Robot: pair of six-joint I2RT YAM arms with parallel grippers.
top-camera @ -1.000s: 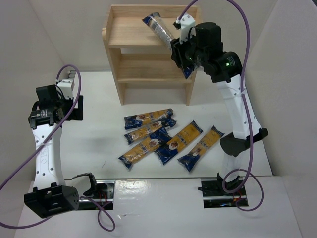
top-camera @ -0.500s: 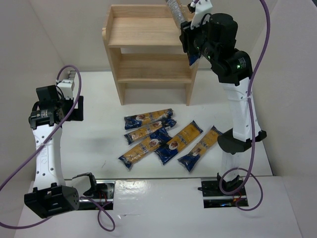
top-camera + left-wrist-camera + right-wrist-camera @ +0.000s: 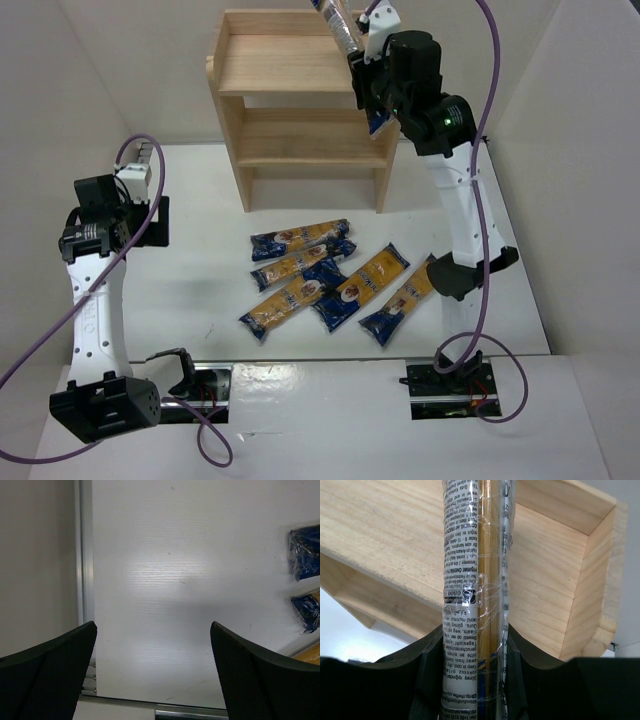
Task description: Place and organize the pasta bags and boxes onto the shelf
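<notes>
My right gripper point(image 3: 368, 75) is shut on a pasta pack point(image 3: 343, 27), held tilted above the top right of the wooden shelf point(image 3: 280, 70). In the right wrist view the pack point(image 3: 472, 580) shows its grey printed back between my fingers point(image 3: 427, 680), with the shelf's top tier point(image 3: 385, 540) behind it. Several dark-blue packs point(image 3: 330, 280) lie on the table in front of the shelf. My left gripper point(image 3: 150, 205) is open and empty at the far left; parts of three packs show at the right edge of its view.
White walls enclose the table on the left, back and right. The shelf's raised side panel point(image 3: 605, 580) stands right of the held pack. An aluminium rail point(image 3: 82, 580) runs along the table's left edge.
My right arm has lifted the pack from across the shelf's upper right front to above the top tier, then shifted slightly left. The left arm has not moved.
</notes>
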